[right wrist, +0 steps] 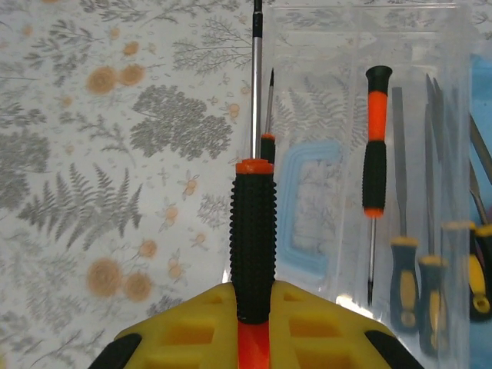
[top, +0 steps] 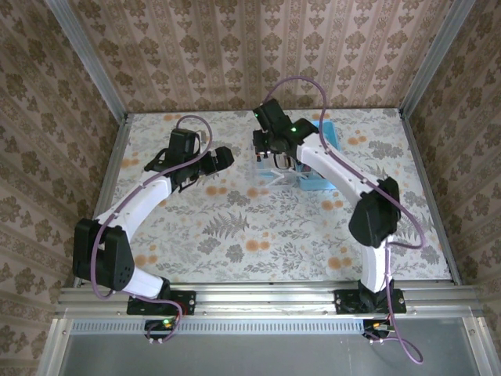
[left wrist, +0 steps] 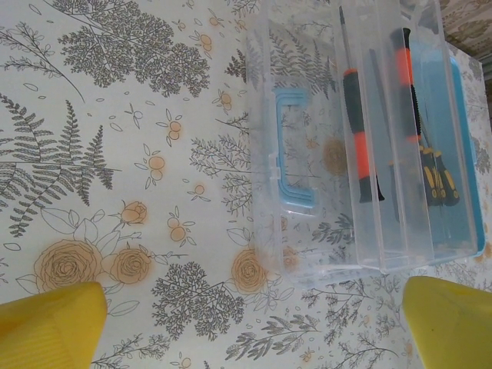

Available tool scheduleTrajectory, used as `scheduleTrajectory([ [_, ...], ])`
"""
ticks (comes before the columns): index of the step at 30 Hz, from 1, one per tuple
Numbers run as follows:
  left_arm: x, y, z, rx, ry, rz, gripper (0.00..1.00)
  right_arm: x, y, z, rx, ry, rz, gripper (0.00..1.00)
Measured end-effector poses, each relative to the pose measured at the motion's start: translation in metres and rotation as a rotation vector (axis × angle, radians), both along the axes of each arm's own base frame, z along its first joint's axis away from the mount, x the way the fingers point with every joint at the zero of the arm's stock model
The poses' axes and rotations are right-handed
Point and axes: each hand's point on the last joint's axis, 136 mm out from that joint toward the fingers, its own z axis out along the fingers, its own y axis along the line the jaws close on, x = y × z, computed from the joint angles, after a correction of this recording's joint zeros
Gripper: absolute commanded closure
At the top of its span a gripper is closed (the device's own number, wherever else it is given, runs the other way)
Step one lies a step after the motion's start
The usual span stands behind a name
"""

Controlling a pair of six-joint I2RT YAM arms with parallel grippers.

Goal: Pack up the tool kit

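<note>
1. We find the right gripper (right wrist: 254, 311) pinching a screwdriver (right wrist: 253, 231): its yellow fingers (right wrist: 173, 330) are pressed on the lower end of the black ribbed grip.
2. The screwdriver's steel shaft points straight away from the gripper. It runs along the near-left edge of the case (right wrist: 430, 46), over the table (right wrist: 84, 192). Its tip runs out of the wrist picture.
3. The case is clear plastic with a blue handle (right wrist: 307, 207). It lies open on the far right part of the table, just beside the right gripper in the top view.
4. Inside the case we see a second screwdriver (right wrist: 374, 146) with an orange-and-black grip. Beside it lie tools (right wrist: 405, 277) with blue-and-yellow grips.
5. The left gripper (left wrist: 254, 330) stands spread wide and holds nothing. The case lies ahead of it and to its right, apart from its fingers.
</note>
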Motion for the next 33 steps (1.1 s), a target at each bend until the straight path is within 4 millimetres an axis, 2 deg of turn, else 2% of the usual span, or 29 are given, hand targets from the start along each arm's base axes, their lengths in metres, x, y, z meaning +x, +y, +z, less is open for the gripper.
scheduleTrajectory([
  [6,0.0,0.0,0.001,0.0,-0.002,0.0,0.0,0.037,-0.006,-0.042,-0.022,0.086,-0.009,0.86],
  [11,0.002,-0.001,0.003,-0.003,-0.008,0.0,0.0,0.04,-0.016,-0.068,-0.037,0.156,-0.012,0.85],
  [17,0.002,-0.001,0.004,-0.003,-0.009,0.0,0.0,0.037,-0.012,-0.07,-0.02,0.176,0.005,0.84],
  [20,0.002,-0.001,0.004,-0.003,-0.009,0.0,0.0,0.037,-0.01,-0.072,-0.013,0.183,0.013,0.79],
  [24,0.002,-0.001,0.004,-0.003,-0.009,0.0,0.0,0.037,-0.008,-0.069,-0.005,0.182,0.019,0.71],
  [31,0.002,-0.001,0.004,-0.002,-0.009,0.0,0.0,0.036,-0.007,-0.066,0.0,0.182,0.021,0.68],
  [33,0.002,-0.001,0.004,-0.001,-0.01,-0.002,0.0,0.034,-0.009,-0.059,0.002,0.175,0.019,0.67],
])
